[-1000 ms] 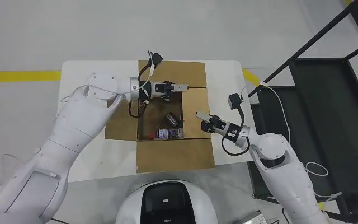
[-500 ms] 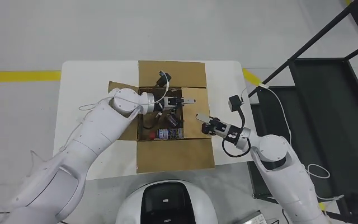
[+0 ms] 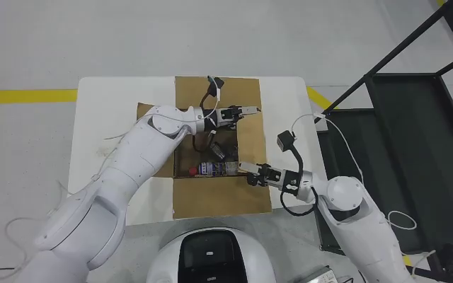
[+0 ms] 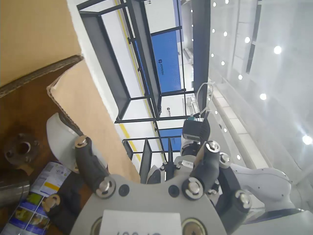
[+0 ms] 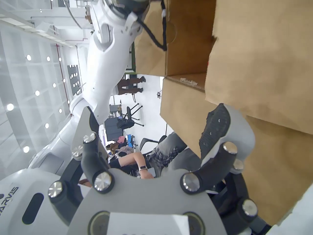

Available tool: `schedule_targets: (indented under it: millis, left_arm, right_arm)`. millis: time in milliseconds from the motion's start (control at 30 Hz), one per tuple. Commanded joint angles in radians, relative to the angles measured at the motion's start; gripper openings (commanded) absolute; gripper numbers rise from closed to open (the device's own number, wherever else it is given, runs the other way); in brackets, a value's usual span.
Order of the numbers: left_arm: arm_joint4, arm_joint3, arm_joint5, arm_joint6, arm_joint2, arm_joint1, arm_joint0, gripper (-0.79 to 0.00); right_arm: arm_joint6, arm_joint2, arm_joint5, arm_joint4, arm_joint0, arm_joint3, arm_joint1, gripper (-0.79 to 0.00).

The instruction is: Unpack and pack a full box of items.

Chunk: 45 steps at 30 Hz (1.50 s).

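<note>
- Cardboard box [image 3: 219, 92] sits open at centre of the top view on a white table [image 3: 120, 99], three flaps folded outward, the right flap lying over the right part of the opening.
- Inside, lower half of the opening: dark flanged pipe fitting [image 3: 218, 150], below it a printed spray can lying on its side, its red cap to the left.
- Left arm enters from lower left of the top view and crosses the box's left flap.
- Left gripper [image 3: 246, 111] is at the upper right part of the opening, over the right rim.
- Left gripper jaws spread wide, holding nothing. In the left wrist view the white finger pad [image 4: 57, 130] is on the inner side of the box, with the corrugated edge of the right flap crossing in front of it. The other finger is outside the box, so the flap edge runs between the two.
- Right arm enters from lower right of the top view.
- Right gripper [image 3: 248, 168] is at the lower right corner of the opening, by the right flap, just right of the spray can.
- Right gripper jaws also spread wide, nothing clamped. In the right wrist view the dotted pad [image 5: 215, 128] lies against the cardboard face, and cannot tell if it presses. The other finger is out in free air, well apart from the box.
- Black metal rack [image 3: 396, 106] stands off the table at right of the top view.
</note>
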<state>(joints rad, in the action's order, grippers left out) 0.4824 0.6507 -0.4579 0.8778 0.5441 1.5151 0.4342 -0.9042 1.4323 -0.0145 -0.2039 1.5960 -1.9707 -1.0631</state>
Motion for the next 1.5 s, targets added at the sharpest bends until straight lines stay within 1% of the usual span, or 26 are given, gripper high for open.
schedule_targets:
  millis: [0,100,200,267,333,467,567,667,800,867,933,1100,1200,1267,1367,1467]
  left_arm:
    - [0.006,0.007,-0.018,0.024,0.007,0.005,-0.004,0.000]
    - [0.019,0.031,-0.031,0.050,0.017,0.011,-0.004,0.000]
    - [0.027,0.058,-0.042,0.059,0.027,0.017,-0.002,0.000]
    - [0.037,0.069,-0.032,0.070,0.031,0.022,0.001,0.000]
    - [0.049,0.080,-0.022,0.089,0.032,0.028,0.003,0.000]
    - [0.040,0.083,-0.022,0.109,0.035,0.037,0.005,0.000]
    - [0.034,0.073,-0.029,0.123,0.049,0.035,0.004,0.000]
    - [0.050,0.067,-0.031,0.138,0.083,0.025,0.010,0.000]
    - [0.043,0.091,-0.017,0.180,0.141,-0.007,0.026,0.000]
    - [0.026,0.120,-0.012,0.201,0.177,-0.030,0.042,0.000]
    - [0.000,0.162,-0.003,0.217,0.217,-0.056,0.063,0.000]
    - [-0.104,0.318,0.034,0.216,0.344,-0.129,0.142,0.000]
    - [-0.169,0.431,0.072,0.204,0.437,-0.172,0.208,0.000]
    - [-0.178,0.505,0.104,0.211,0.501,-0.196,0.258,0.000]
    - [-0.243,0.564,0.131,0.199,0.596,-0.230,0.313,0.000]
    - [-0.273,0.606,0.158,0.189,0.670,-0.253,0.354,0.000]
  right_arm:
    - [-0.037,-0.009,0.004,-0.011,0.000,-0.015,0.002,0.000]
    - [-0.076,-0.030,0.001,-0.007,-0.004,-0.039,0.004,0.000]
    - [-0.073,-0.047,-0.011,0.031,-0.014,-0.044,0.006,0.000]
    - [-0.031,-0.058,-0.021,0.063,-0.019,-0.040,0.005,0.000]
    - [0.045,-0.054,-0.028,0.086,-0.020,-0.029,0.003,0.000]
    - [0.152,-0.020,-0.022,0.106,0.011,-0.037,0.003,0.000]
    - [0.196,0.020,-0.030,0.113,0.050,-0.066,0.006,0.000]
    - [0.254,0.062,-0.043,0.133,0.089,-0.096,0.008,0.000]
    - [0.327,0.104,-0.053,0.122,0.119,-0.099,0.007,0.000]
    - [0.374,0.117,-0.050,0.094,0.125,-0.088,0.004,0.000]
    - [0.408,0.123,-0.056,0.097,0.127,-0.080,0.002,0.000]
    - [0.511,0.116,-0.082,0.147,0.117,-0.051,-0.003,0.000]
    - [0.559,0.101,-0.106,0.185,0.102,-0.021,-0.007,0.000]
    - [0.576,0.086,-0.118,0.197,0.089,0.001,-0.009,0.000]
    - [0.580,0.065,-0.133,0.202,0.062,0.040,-0.013,0.000]
    - [0.576,0.047,-0.147,0.213,0.034,0.076,-0.015,0.000]
